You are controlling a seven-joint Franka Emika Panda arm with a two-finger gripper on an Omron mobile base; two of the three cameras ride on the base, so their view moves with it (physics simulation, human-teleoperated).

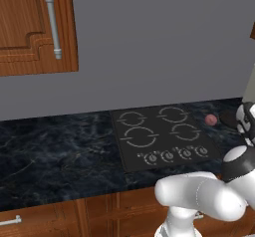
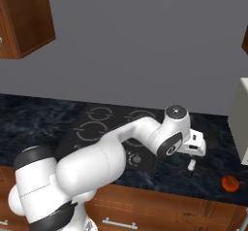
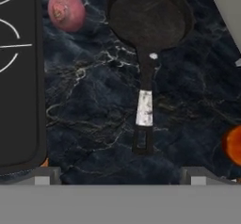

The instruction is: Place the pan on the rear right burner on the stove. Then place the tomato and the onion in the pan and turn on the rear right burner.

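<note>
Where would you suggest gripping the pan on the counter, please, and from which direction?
Probably the long handle of the pan, taken from above. It lies flat on the dark counter, thin enough to fit between open jaws set across it, with clear space either side, whereas the bowl is wide.

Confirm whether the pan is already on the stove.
No: the pan lies on the dark counter, right of the stove.
</note>
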